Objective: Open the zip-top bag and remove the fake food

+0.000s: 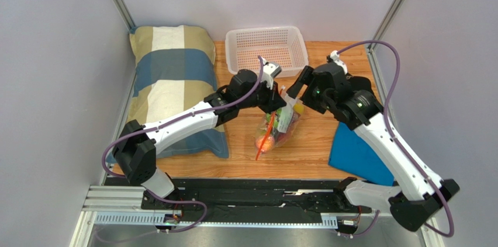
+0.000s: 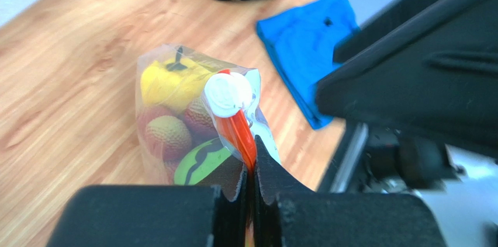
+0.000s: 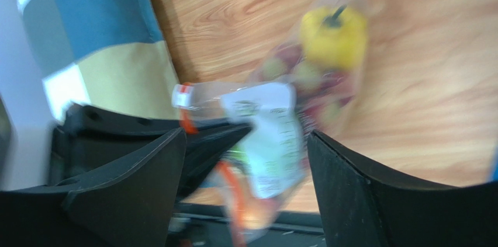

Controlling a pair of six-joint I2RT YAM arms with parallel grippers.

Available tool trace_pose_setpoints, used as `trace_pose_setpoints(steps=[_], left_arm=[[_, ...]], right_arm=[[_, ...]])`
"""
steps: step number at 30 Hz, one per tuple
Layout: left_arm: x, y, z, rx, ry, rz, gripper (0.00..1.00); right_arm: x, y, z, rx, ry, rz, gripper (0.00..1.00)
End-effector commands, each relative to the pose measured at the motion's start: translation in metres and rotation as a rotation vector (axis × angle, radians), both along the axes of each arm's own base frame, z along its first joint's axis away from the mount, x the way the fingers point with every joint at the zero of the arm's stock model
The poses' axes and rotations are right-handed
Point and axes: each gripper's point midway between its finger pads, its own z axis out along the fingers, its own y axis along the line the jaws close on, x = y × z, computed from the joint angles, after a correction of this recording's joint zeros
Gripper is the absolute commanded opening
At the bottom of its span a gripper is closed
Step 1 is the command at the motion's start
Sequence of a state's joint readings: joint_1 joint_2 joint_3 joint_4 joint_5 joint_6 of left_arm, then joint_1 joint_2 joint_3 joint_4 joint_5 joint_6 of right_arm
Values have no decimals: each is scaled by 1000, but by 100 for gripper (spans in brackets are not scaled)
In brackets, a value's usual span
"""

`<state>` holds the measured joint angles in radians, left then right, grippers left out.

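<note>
The zip-top bag (image 1: 278, 125) is seen at the middle of the wooden table (image 1: 315, 142), between the two arms, with its mouth raised and its body hanging toward the near edge; whether its bottom rests on the wood cannot be told. The fake food (image 2: 168, 137) is packed inside it: a yellow pepper (image 2: 168, 80), several reddish pieces and a green piece are made out through the clear plastic. The red-orange zip strip (image 2: 241, 133) along the mouth is pinched by the left gripper (image 2: 252, 168), whose jaws are pressed together on it with no gap showing. The bag's upper part is flanked by the right gripper (image 3: 245, 136), whose fingers are spread wide. In that blurred view the plastic lies in the space between them, and no contact is shown. Beyond the bag, a white perforated basket (image 1: 266, 48) is placed at the far edge of the table. A checked pillow (image 1: 172, 77) is laid along the left side, and a blue cloth (image 1: 358, 155) is spread near the right arm.
</note>
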<state>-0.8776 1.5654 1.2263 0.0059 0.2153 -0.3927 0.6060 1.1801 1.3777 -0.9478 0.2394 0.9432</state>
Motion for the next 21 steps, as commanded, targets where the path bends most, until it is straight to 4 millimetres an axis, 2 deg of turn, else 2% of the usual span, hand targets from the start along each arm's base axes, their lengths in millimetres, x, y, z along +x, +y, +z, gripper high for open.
trace_pose_setpoints(steps=[1, 2, 3, 4, 5, 6, 7, 9, 10, 11, 12, 13, 16, 17, 20, 21], left_arm=[[-38, 3, 31, -141, 116, -343, 0], [-44, 3, 30, -151, 138, -388, 0], [-47, 3, 28, -160, 161, -434, 0], [-60, 4, 31, -181, 193, -527, 0], [-62, 5, 30, -185, 203, -553, 0], [-63, 5, 29, -185, 214, -573, 0], [-70, 7, 30, -190, 214, -620, 0], [-75, 8, 30, -200, 211, -660, 0], [-79, 9, 30, -202, 212, -685, 0], [-81, 9, 31, -202, 213, -697, 0], [-82, 10, 32, -202, 215, -707, 0], [-81, 10, 34, -200, 204, -713, 0], [-81, 10, 36, -184, 208, -721, 0], [-81, 10, 37, -182, 211, -724, 0], [-79, 9, 41, -177, 208, -727, 0], [-79, 10, 43, -175, 207, -724, 0]], right_arm=[[-6, -10, 39, -217, -443, 421, 81], [-12, -6, 33, -279, -511, 541, 83], [-26, 6, 15, -244, -522, 653, 84], [-25, 8, 18, -226, -580, 674, 84], [-31, 7, 22, -212, -625, 696, 84], [-40, 15, 22, -162, -649, 760, 84], [-34, 11, 19, -139, -683, 761, 83], [-41, 19, 21, -60, -725, 852, 79], [-32, 14, 26, -61, -750, 843, 78], [-30, 13, 25, -59, -751, 860, 76], [-27, 18, 15, -38, -723, 917, 71], [-23, 14, 11, -25, -703, 927, 68], [-22, 19, 12, 39, -704, 973, 65], [-22, 20, 6, 59, -695, 974, 66], [-34, 28, 9, 150, -704, 1023, 66], [-40, 29, 2, 182, -683, 1032, 66]])
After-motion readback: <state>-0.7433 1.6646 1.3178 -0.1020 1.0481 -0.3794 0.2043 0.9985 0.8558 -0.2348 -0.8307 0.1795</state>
